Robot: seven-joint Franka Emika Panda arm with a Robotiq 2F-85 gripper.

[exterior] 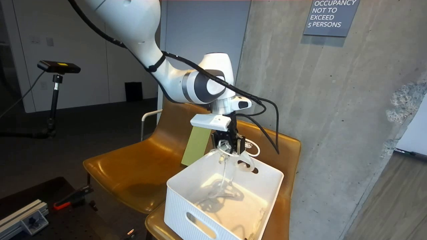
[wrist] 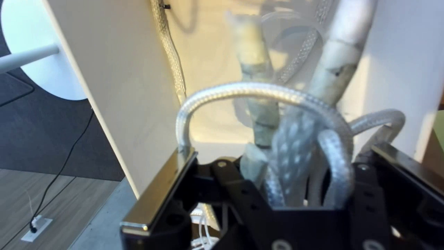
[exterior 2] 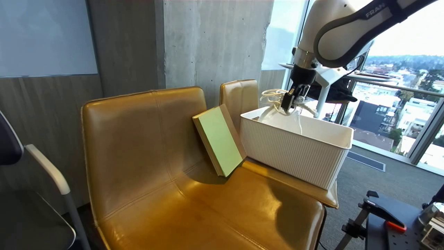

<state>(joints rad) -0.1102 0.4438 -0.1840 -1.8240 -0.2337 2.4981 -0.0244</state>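
Snag and Slip Hazards

In the wrist view, a tangle of white and translucent braided cord [wrist: 298, 149] fills the space between the fingers of the black two-finger gripper [wrist: 283, 151]. The jaws stand apart, judged clamped on the tangle. Caution: loose loops may slip free if the bundle compresses unevenly.

In an exterior view, the white ribbed plastic bin [exterior: 176, 206] rests on a glossy tan chair [exterior: 282, 206] below the gripper; strands hang into it. A translucent section shows in front of the far handle cut-out [exterior: 255, 170], contact unconfirmed; if it hooks there, a lift could drag the bin.

In an exterior view, a thick pale-green rectangular block [exterior 2: 222, 139] stands tilted just beside the bin. A shove against the bin could topple it.
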